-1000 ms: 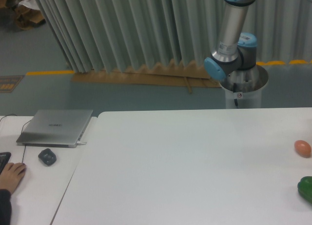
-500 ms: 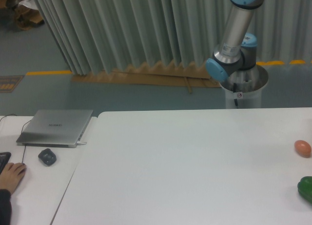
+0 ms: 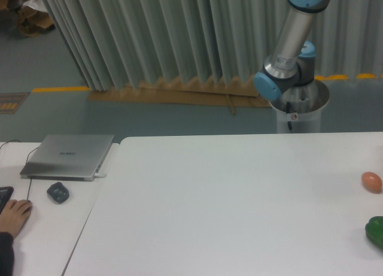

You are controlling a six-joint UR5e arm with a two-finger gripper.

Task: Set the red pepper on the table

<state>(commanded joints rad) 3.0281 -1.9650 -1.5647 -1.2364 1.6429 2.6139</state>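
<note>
The red pepper is out of view. The white table fills the lower middle and right of the camera view. Only the lower arm of the robot shows, rising from its base behind the table's far edge and leaving the frame at the top right. The gripper is outside the frame.
A small orange egg-shaped object lies near the table's right edge, with a dark green pepper just in front of it. On the adjoining desk at left are a closed laptop, a mouse and a person's hand.
The arm's upper section has leaned further to the right at the top of the frame. Nothing on the table has moved.
</note>
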